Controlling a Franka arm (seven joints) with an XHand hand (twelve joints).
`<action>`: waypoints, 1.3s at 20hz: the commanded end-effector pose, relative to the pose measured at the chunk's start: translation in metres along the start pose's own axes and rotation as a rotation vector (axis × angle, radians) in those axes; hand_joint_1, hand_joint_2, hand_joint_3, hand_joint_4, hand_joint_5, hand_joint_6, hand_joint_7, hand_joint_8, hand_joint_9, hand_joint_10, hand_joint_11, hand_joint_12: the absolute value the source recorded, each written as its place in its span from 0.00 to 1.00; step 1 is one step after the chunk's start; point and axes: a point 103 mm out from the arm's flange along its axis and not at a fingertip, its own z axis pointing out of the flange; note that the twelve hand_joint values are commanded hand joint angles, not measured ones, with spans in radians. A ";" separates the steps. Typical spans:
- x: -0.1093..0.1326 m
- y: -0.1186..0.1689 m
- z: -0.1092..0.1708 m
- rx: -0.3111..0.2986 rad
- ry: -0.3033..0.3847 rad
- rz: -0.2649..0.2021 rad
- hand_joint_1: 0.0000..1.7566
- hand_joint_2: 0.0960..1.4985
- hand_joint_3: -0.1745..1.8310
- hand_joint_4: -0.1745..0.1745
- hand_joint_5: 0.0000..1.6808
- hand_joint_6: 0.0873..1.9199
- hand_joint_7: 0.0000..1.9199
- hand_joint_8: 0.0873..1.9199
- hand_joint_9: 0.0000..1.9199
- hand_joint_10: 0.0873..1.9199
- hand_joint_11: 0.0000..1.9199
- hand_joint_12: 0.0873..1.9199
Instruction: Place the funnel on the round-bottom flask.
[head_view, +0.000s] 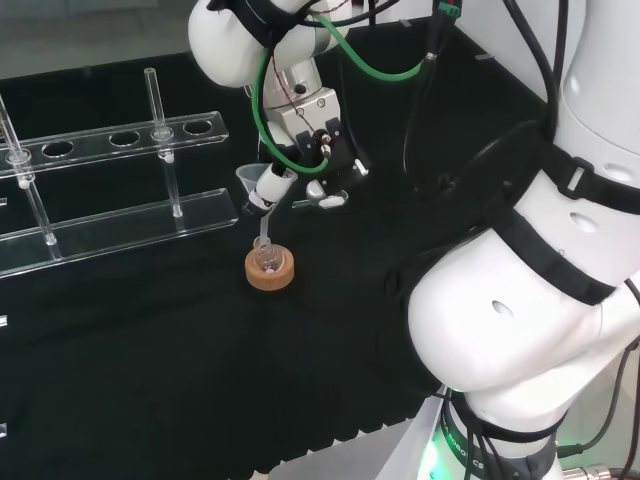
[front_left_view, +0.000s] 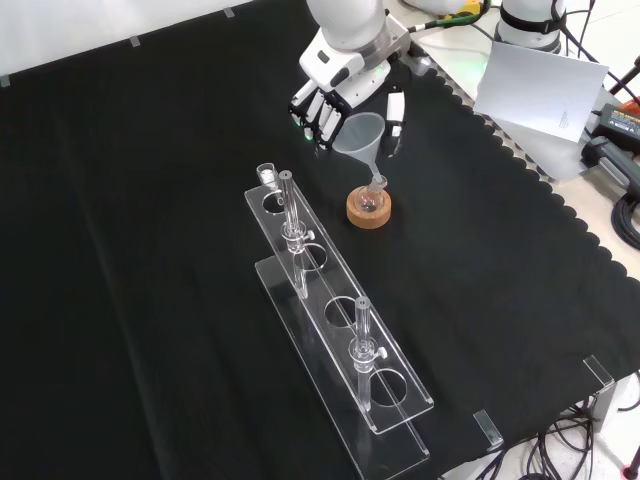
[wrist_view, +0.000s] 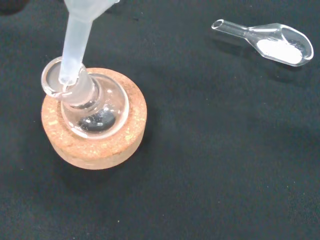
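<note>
Front view shows the black and white hand (front_left_view: 335, 100) reaching down just above the round cork ring stand (front_left_view: 368, 208), its fingers (front_left_view: 318, 118) curled on one side of the translucent plastic funnel (front_left_view: 364, 140) and the thumb on the other, so the funnel's cone is pinched between them. The funnel leans a little, and its narrow stem points down into the mouth of the small clear glass round-bottom flask (front_left_view: 370, 199) that sits in the cork ring stand.

From the wrist, the stem tip lies inside the flask's (wrist_view: 92, 107) rim, close against one side of the neck, and the black cloth shows through the bottom of the bulb. Well apart from the cork ring stand (wrist_view: 95, 135) on the black cloth (wrist_view: 210, 165) lies a clear glass scoop (wrist_view: 272, 42) with white powder in its bowl.

In the head view, the hand (head_view: 315, 150) is above and to the right of the cork ring stand (head_view: 270, 270), and a clear acrylic rack (head_view: 110, 190) with round holes stands to the stand's left.
</note>
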 end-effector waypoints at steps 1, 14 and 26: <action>-0.005 0.002 0.003 -0.002 0.003 0.009 0.36 0.51 0.15 0.64 0.44 0.05 0.48 0.16 0.30 0.22 0.00 0.66; -0.007 0.014 0.011 -0.009 0.038 0.032 0.36 0.50 0.15 0.63 0.44 0.05 0.48 0.16 0.31 0.22 0.00 0.66; 0.004 0.010 0.033 0.010 0.074 0.063 0.36 0.50 0.15 0.63 0.44 0.05 0.48 0.16 0.31 0.22 0.00 0.66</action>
